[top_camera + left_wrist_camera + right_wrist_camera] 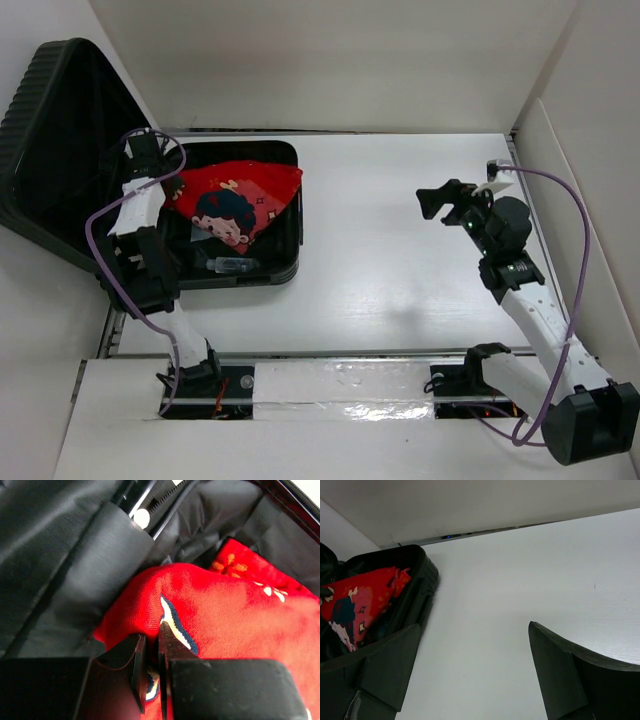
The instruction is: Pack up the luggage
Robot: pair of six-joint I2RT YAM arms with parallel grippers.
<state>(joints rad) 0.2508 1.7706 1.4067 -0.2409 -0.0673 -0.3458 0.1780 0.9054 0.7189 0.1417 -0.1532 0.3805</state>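
Observation:
The luggage (285,268) lies open at the table's left, its ribbed lid (60,140) leaning on the left wall. A red cloth (245,195) with a cartoon girl print lies spread in the lower shell. My left gripper (170,185) is inside the shell at the cloth's left edge. In the left wrist view its jaws (150,640) are shut on a fold of the red cloth (225,615), against the black lining (60,580). My right gripper (440,200) hangs open over bare table at the right, holding nothing (475,627). The luggage (422,580) shows at its far left.
A small clear packet or bottle (232,265) lies in the shell near its front wall. White walls enclose the table at the back, left and right (560,150). A shiny taped strip (340,385) runs along the near edge between the arm bases.

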